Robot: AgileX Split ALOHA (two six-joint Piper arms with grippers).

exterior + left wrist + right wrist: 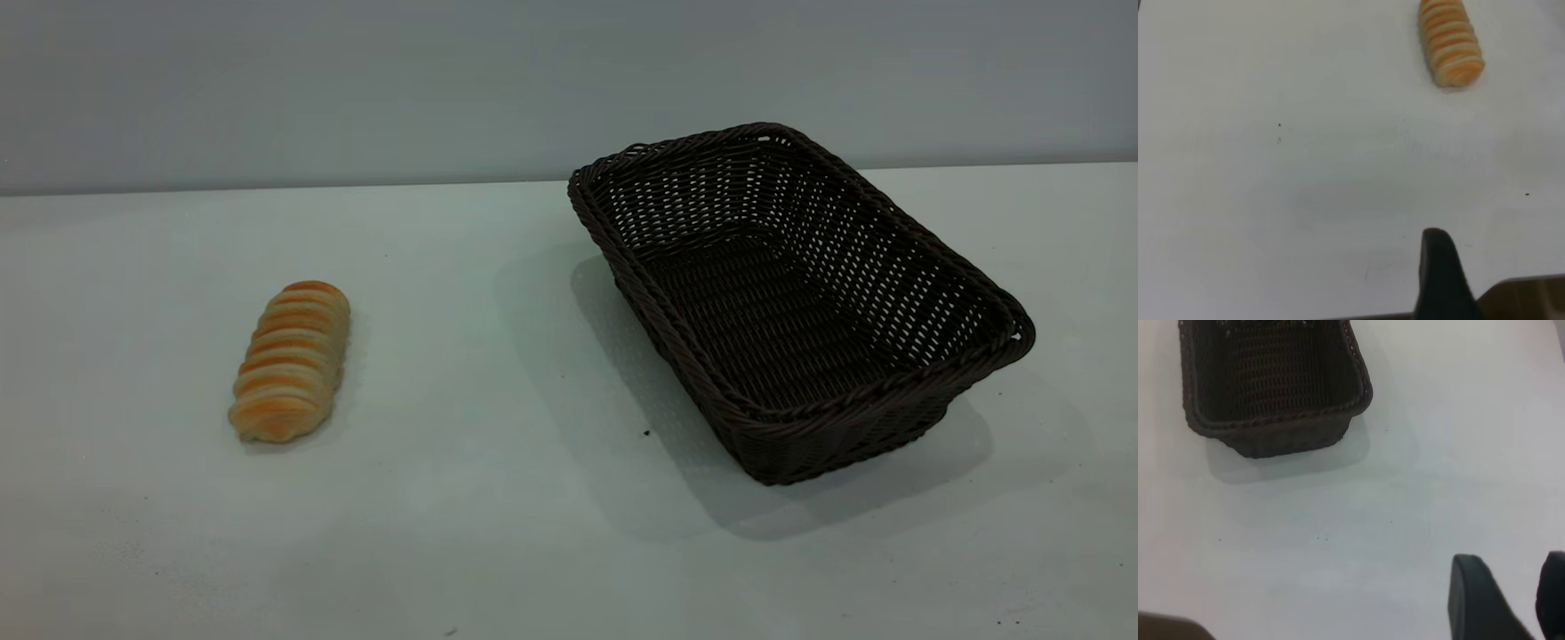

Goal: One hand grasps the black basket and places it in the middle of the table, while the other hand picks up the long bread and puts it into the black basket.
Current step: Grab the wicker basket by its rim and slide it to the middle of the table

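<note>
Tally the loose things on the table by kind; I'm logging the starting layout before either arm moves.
Wicker basket: 1
Long ridged bread loaf: 1
Total: 2

No readable txt, labels, brands or nos. anywhere: none on the black basket, the long bread, or the counter.

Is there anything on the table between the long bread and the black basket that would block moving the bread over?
Nothing visible does. The long bread lies on bare table at the left, the black basket stands apart at the right, empty, with only open tabletop between them.
</note>
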